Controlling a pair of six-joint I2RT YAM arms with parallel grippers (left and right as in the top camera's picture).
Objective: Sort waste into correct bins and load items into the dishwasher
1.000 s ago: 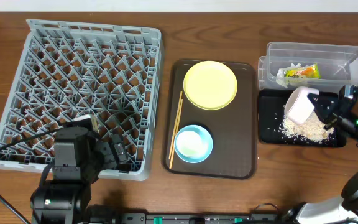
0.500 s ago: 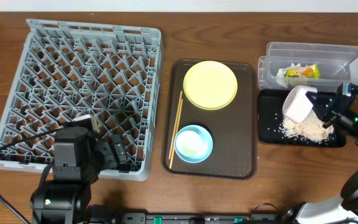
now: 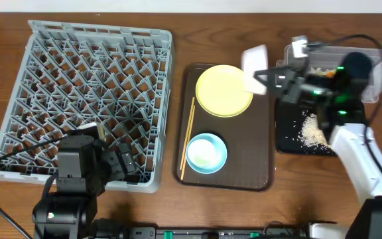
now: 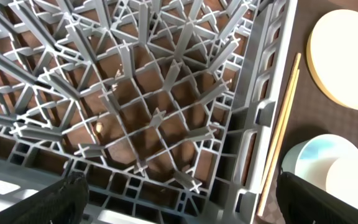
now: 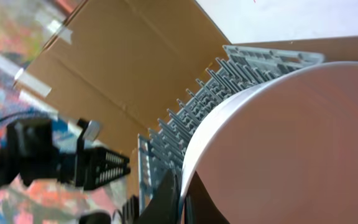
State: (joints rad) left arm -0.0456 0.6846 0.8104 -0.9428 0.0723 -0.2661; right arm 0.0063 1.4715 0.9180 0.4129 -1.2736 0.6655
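My right gripper (image 3: 265, 77) is shut on the rim of the white bowl (image 3: 255, 65) and holds it in the air, tipped on edge, over the right edge of the yellow plate (image 3: 221, 93). In the right wrist view the bowl (image 5: 291, 143) fills the lower right of the frame, with the jaws (image 5: 182, 193) pinching its rim. The rice scraps (image 3: 310, 129) lie in the black tray (image 3: 287, 143). The wrapper in the clear tub (image 3: 377, 60) is mostly hidden by my right arm. My left gripper (image 4: 179, 199) is open and empty over the near right corner of the dish rack (image 3: 98, 99).
The plate, the blue bowl (image 3: 206, 153) and the chopsticks (image 3: 188, 136) lie on the brown serving tray (image 3: 260, 153), right of the rack. The left wrist view shows the rack wall (image 4: 260, 124), the chopsticks (image 4: 281, 124), the plate (image 4: 344, 56) and the blue bowl (image 4: 319, 162).
My right arm has lifted the white bowl away from the black tray and swung it left to the plate's right edge. The left arm has not moved.
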